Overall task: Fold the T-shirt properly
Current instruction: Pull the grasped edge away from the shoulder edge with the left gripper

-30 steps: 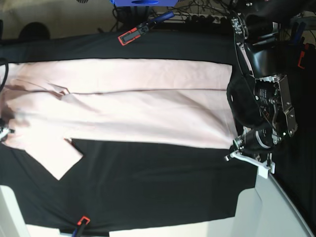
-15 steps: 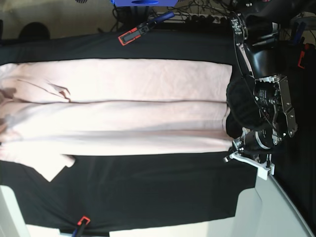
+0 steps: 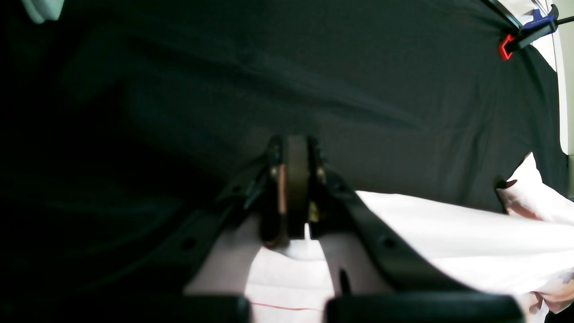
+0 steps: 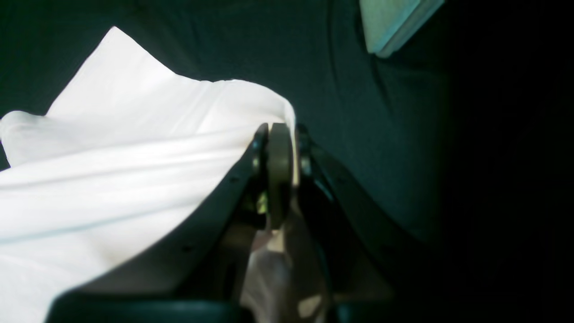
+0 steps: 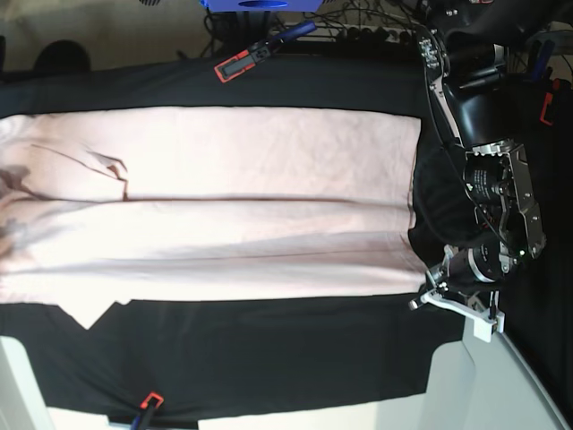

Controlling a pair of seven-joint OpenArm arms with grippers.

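Both grippers are clenched on the T-shirt (image 5: 224,206): left gripper (image 3: 293,224) pinches its edge, cloth spreading toward 3 o'clock; right gripper (image 4: 278,179) likewise, cloth toward 9 o'clock.

Setting reads as a robotics lab or test bench, not a home. A black table cloth (image 5: 269,349) is stretched over the work surface and pinned by red-tipped spring clamps (image 5: 235,65) at the upper and lower edges. A tangle of cables (image 5: 358,22) and a blue fixture (image 5: 260,4) occupy the upper edge of the frame.
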